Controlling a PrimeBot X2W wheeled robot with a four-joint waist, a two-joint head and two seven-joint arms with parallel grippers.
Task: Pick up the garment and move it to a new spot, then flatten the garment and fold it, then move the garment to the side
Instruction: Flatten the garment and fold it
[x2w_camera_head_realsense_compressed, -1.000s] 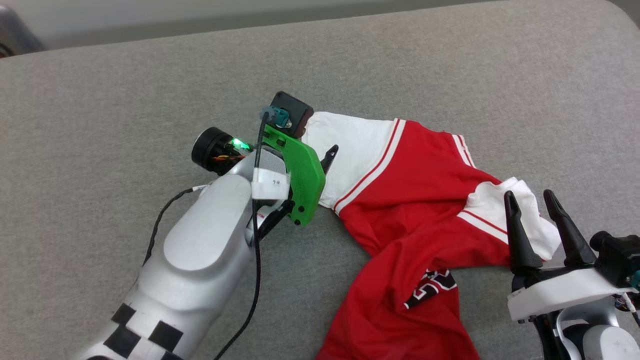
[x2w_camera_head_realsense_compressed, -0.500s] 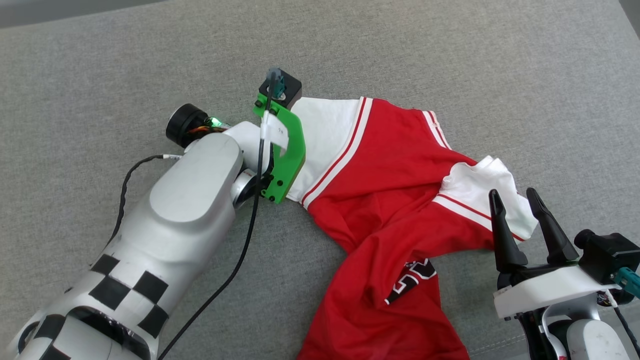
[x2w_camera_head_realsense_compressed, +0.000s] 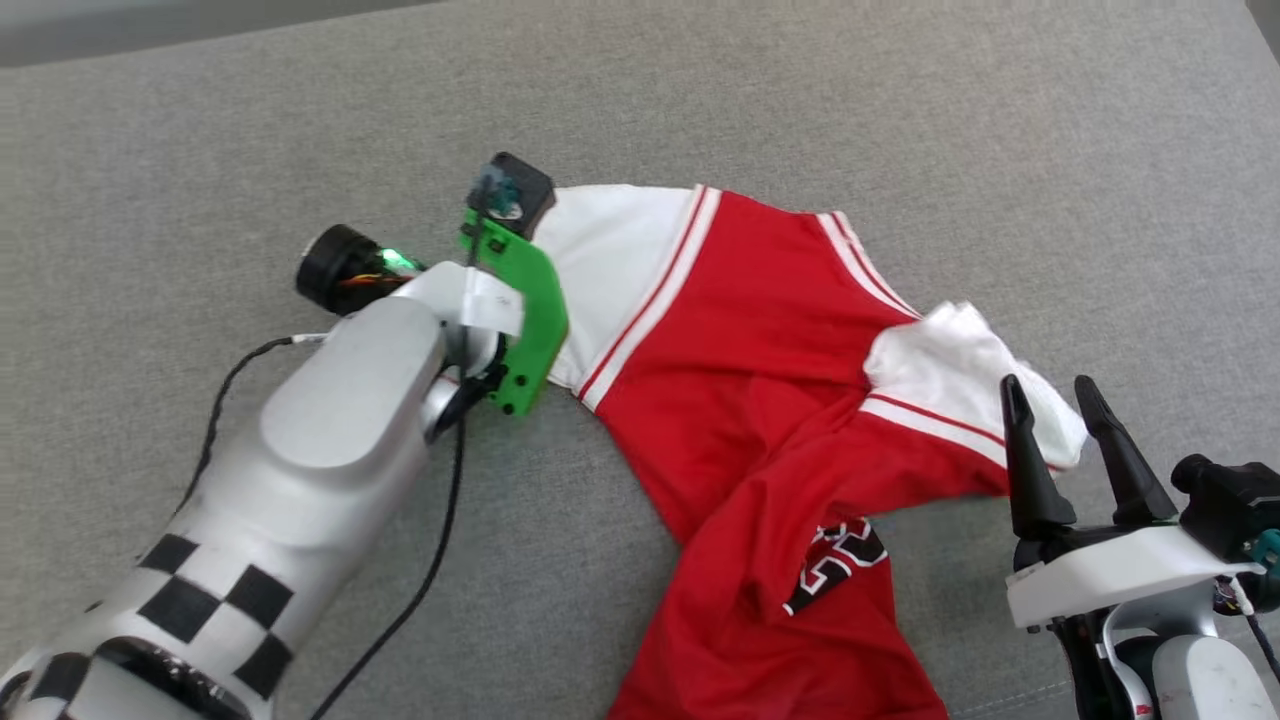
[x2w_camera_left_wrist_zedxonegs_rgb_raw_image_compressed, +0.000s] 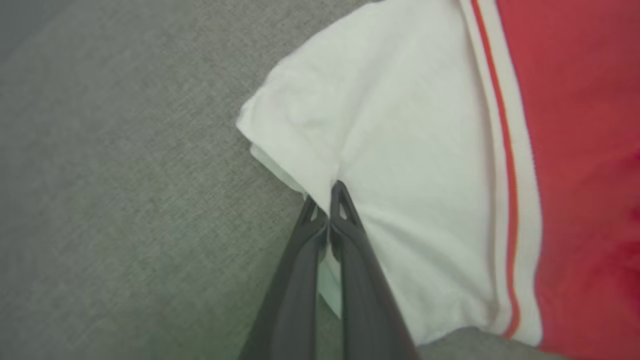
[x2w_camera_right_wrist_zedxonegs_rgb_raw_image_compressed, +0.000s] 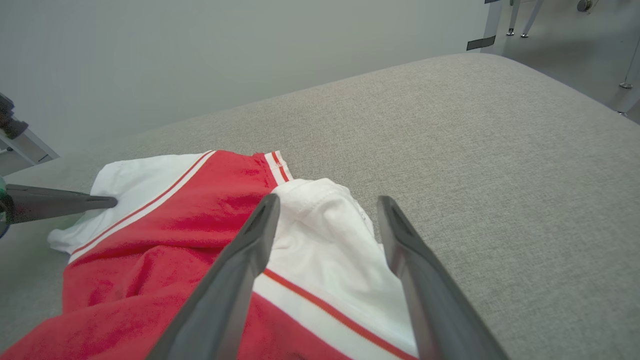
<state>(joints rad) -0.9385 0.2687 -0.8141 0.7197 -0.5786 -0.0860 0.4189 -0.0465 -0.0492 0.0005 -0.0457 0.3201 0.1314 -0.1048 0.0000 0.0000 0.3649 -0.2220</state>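
The red garment (x2w_camera_head_realsense_compressed: 760, 350) lies crumpled on a grey fabric surface (x2w_camera_head_realsense_compressed: 900, 120), its black lettering (x2w_camera_head_realsense_compressed: 840, 565) partly folded under. My left gripper (x2w_camera_left_wrist_zedxonegs_rgb_raw_image_compressed: 324, 197) is shut on the edge of the garment's white left sleeve (x2w_camera_left_wrist_zedxonegs_rgb_raw_image_compressed: 400, 150). In the head view its fingers are hidden behind the green wrist mount (x2w_camera_head_realsense_compressed: 525, 310). In the right wrist view the left gripper (x2w_camera_right_wrist_zedxonegs_rgb_raw_image_compressed: 112, 202) touches that sleeve from the left. My right gripper (x2w_camera_head_realsense_compressed: 1048, 390) stands open just before the bunched white right sleeve (x2w_camera_head_realsense_compressed: 960, 360), which shows between the right gripper's (x2w_camera_right_wrist_zedxonegs_rgb_raw_image_compressed: 329, 202) fingers, apart from them.
The grey surface (x2w_camera_right_wrist_zedxonegs_rgb_raw_image_compressed: 475, 125) stretches wide to the back and right of the garment. Its rounded far edge (x2w_camera_right_wrist_zedxonegs_rgb_raw_image_compressed: 450, 57) drops to a floor with metal legs (x2w_camera_right_wrist_zedxonegs_rgb_raw_image_compressed: 520, 17) at the upper right. My left forearm (x2w_camera_head_realsense_compressed: 330, 450) and its black cable (x2w_camera_head_realsense_compressed: 420, 590) cross the lower left.
The left gripper has drawn the white sleeve leftward, stretching the garment's upper part wider. The head camera has also tilted. The right gripper stays open near the other sleeve.
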